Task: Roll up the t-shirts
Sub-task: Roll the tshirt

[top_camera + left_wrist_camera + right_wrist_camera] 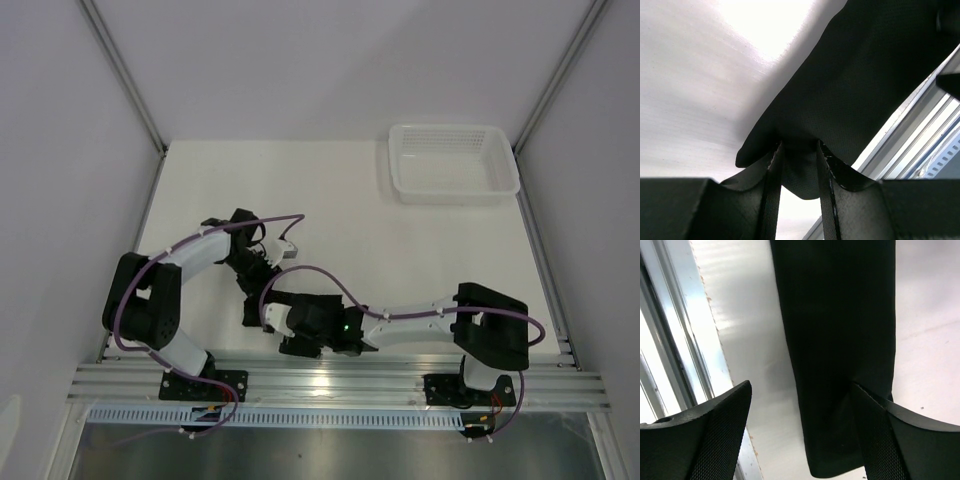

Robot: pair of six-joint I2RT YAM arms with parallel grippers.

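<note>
While the white counter [400,260] takes up most of the view from above, the black t-shirt [840,340] lies on it as a long folded strip near the front edge, running alongside the metal rail [670,340]. A white mesh basket [455,193] sits at the far right corner, well apart from the t-shirt. My left hand [799,150] is closed partway on a bunched fold of the t-shirt, and the cloth drapes away from the grip. My right hand [801,390] stands wide open over the strip and holds nothing.
</note>
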